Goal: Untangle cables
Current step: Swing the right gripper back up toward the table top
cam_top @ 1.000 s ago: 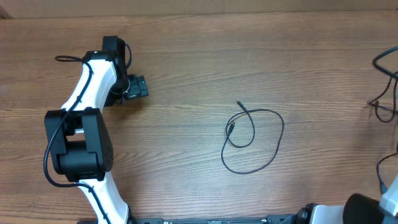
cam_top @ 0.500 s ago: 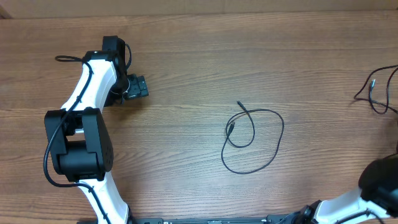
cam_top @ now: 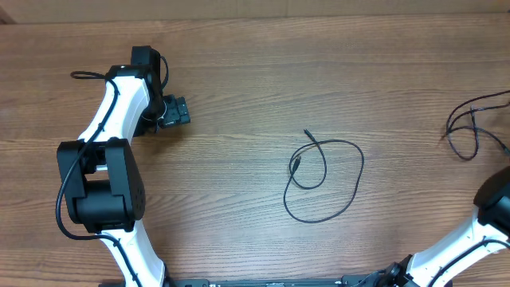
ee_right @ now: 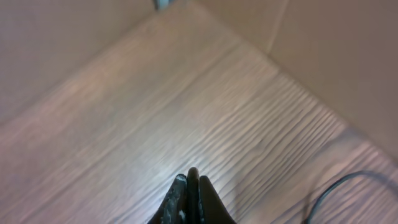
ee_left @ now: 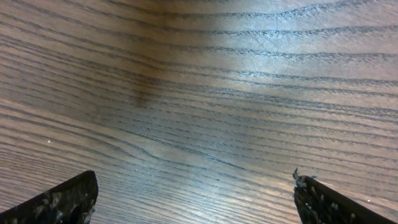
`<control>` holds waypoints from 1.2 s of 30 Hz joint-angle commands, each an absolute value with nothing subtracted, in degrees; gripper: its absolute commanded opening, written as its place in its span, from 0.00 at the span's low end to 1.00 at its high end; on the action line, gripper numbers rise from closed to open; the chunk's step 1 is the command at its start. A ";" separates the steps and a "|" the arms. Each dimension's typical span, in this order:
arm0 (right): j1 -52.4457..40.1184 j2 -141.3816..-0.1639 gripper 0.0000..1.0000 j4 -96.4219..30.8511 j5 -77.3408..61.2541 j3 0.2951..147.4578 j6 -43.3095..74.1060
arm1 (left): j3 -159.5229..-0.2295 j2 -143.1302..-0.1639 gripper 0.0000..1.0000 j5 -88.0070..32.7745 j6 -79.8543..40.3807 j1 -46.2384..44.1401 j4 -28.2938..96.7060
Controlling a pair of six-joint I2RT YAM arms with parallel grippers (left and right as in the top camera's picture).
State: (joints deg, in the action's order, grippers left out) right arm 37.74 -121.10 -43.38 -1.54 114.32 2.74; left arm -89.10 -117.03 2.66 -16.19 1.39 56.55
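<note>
A robotics lab bench, by the look of it: a wood-grain table (cam_top: pixel 239 64); one white-and-black robot arm (cam_top: pixel 119 104) rising from its near left; a second arm (cam_top: pixel 450 245) at near right; plain tan panels (ee_right: pixel 336 68) along the far side.

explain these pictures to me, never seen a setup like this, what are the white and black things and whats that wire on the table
These are two robot arms at a wooden table, each ending in a two-finger gripper. The wide picture looks straight down from above. The other two come from small cameras on the wrists, so each shows its own fingers at the bottom edge.

The left arm is the big white and black shape on the left. Its left gripper is open over bare wood. The right arm shows only in the bottom right corner. Its right gripper is shut, with a thin black cable between the fingers.

On the table lie a looped cable in the middle and a second cable at the right edge, both thin and black. The second is held.
</note>
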 commanded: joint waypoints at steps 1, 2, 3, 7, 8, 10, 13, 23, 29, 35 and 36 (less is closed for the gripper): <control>37.63 -123.42 0.04 -44.01 -3.31 114.72 4.75 | -88.97 -117.23 1.00 3.18 -16.78 1.48 56.49; 37.63 -123.79 0.10 -44.51 -3.36 114.69 4.78 | -88.97 -117.23 1.00 3.18 -16.78 1.48 56.49; 37.63 -124.16 0.20 -44.99 -3.38 114.65 4.84 | -88.97 -117.23 1.00 3.18 -16.78 1.48 56.49; 37.63 -124.31 0.78 -45.52 -3.33 114.32 7.16 | -88.97 -117.23 1.00 3.18 -16.78 1.48 56.49; 37.63 -124.31 0.89 -45.52 -3.40 114.32 7.55 | -88.97 -117.23 1.00 3.18 -16.78 1.48 56.49; 37.63 -124.31 0.98 -45.60 -4.64 114.32 7.51 | -88.97 -117.23 1.00 3.18 -16.78 1.48 56.49; 37.63 -124.31 1.00 -46.22 -9.02 114.32 7.51 | -88.97 -117.23 0.99 3.18 -16.78 1.48 56.49; 37.50 -121.56 1.00 -47.94 -30.37 114.41 7.44 | -88.97 -117.23 0.99 3.18 -16.78 1.48 56.49; 37.19 -114.83 1.00 -49.58 -30.33 114.41 5.54 | -88.97 -117.23 1.00 3.18 -16.78 1.48 56.49; 36.29 -106.91 1.00 -52.21 -30.41 114.41 5.54 | -88.97 -117.23 1.00 3.18 -16.78 1.48 56.49; 35.99 -105.67 1.00 -52.82 -30.81 114.41 5.54 | -88.97 -117.23 1.00 3.18 -16.78 1.48 56.49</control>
State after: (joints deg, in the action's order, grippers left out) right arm 36.99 -110.87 -52.23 -29.39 114.26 6.17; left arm -89.10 -117.03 2.66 -16.19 1.39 56.55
